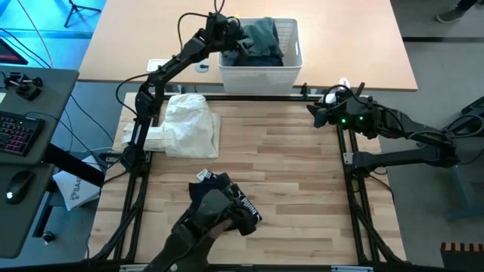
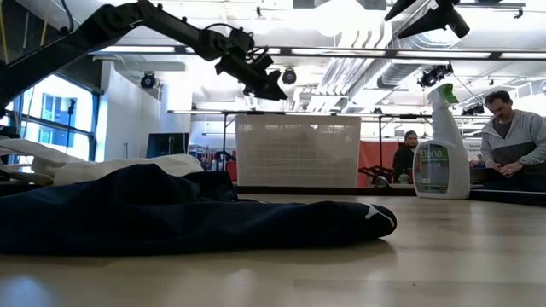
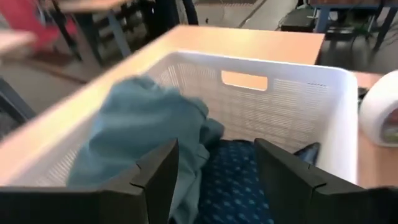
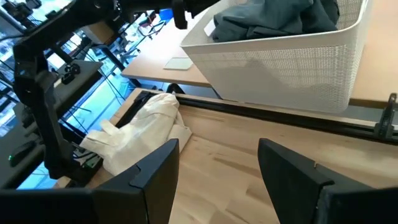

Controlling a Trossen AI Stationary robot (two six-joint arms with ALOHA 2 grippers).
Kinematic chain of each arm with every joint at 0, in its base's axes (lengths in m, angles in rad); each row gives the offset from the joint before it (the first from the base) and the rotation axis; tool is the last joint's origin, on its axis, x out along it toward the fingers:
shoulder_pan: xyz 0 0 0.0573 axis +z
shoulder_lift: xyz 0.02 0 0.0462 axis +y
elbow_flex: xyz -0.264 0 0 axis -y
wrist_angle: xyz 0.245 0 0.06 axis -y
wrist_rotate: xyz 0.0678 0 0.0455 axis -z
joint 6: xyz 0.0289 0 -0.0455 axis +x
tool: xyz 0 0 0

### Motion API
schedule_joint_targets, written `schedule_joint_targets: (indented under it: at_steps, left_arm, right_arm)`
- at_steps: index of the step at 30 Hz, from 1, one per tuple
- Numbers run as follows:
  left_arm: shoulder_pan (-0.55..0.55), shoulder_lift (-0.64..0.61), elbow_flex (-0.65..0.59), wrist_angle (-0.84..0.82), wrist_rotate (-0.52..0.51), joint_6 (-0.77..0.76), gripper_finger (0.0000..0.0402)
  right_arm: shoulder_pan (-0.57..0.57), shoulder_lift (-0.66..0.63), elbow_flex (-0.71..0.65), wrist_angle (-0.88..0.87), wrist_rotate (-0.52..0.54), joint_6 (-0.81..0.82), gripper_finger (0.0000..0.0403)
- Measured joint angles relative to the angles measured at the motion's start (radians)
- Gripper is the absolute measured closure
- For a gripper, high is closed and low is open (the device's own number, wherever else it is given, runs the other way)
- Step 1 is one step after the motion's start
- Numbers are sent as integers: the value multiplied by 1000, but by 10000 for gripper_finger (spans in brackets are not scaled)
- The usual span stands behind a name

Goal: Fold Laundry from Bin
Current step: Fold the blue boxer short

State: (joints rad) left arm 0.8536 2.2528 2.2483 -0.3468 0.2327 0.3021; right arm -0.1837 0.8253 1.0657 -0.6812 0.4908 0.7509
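A: Where is the white rectangular plastic laundry bin with lattice sides (image 1: 261, 69)?

B: At the far edge of the wooden surface (image 1: 280, 166), just beyond the dark frame rail. In the high view its long axis runs left to right, parallel to that rail. A cut-out handle shows in one lattice wall in the left wrist view.

A: What is inside?

B: A crumpled grey-green top (image 3: 140, 127) is heaped against one side, and navy dotted trousers (image 3: 233, 183) lie lower down beside it, touching it. Neither has a clear long axis; both are bunched.

A: And the left gripper (image 1: 229, 30)?

B: It hangs over the bin's left part, pointing mostly level, only slightly downward. Its fingers (image 3: 158, 177) stand apart, holding nothing, with the grey-green top and the dotted trousers showing between them.

A: The right gripper (image 1: 324, 115)?

B: It waits at the right rear of the surface, near the bin's right corner, pointing left. Its fingers (image 4: 155, 171) are spread and empty, above bare wood.

A: What lies outside the bin?

B: A white cloth (image 1: 189, 125) sits folded and rumpled on the left of the surface, its longer side running left to right. A black garment with white lettering (image 1: 223, 200) lies at the front centre, and in the low view it stretches flat across the foreground. A white spray bottle (image 2: 444, 145) stands upright at the right rear.
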Motion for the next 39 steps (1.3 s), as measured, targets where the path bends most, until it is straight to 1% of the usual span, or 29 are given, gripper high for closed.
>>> schedule_joint_targets:
  at_steps: [3,6,10,14,23,26,30,32,34,36,39]
  left_arm:
    - [-5,0,0,-51,-2,-89,208]
    - [-16,0,0,-101,-23,-107,209]
    - [-47,-24,-3,-204,-38,-52,209]
    - [-96,-112,0,-300,-34,-6,209]
    - [-208,-262,-1,-563,-31,25,209]
    - [-227,-297,-18,-631,-31,43,209]
    - [-237,-353,-98,-675,-17,33,209]
    - [-245,-392,-150,-678,14,8,209]
    - [-261,-437,-214,-681,39,-26,209]
    - [-294,-490,-286,-681,35,-66,209]
    - [-368,-582,-400,-673,-3,-132,209]
  right_arm:
    - [0,0,0,-21,1,4,192]
    - [0,0,0,-35,4,8,192]
    - [0,3,0,-36,6,8,192]
    - [0,26,-1,-40,15,3,192]
    - [0,163,-1,-40,15,-74,192]
    - [-13,200,-1,-40,-64,-49,192]
    - [-41,241,-1,-40,-252,-54,197]
    - [-49,261,-1,-40,-310,-85,202]
    - [-51,284,-1,-40,-336,-114,206]
    - [-51,308,-1,-39,-377,-149,209]
    - [-43,353,-1,-26,-468,-243,212]
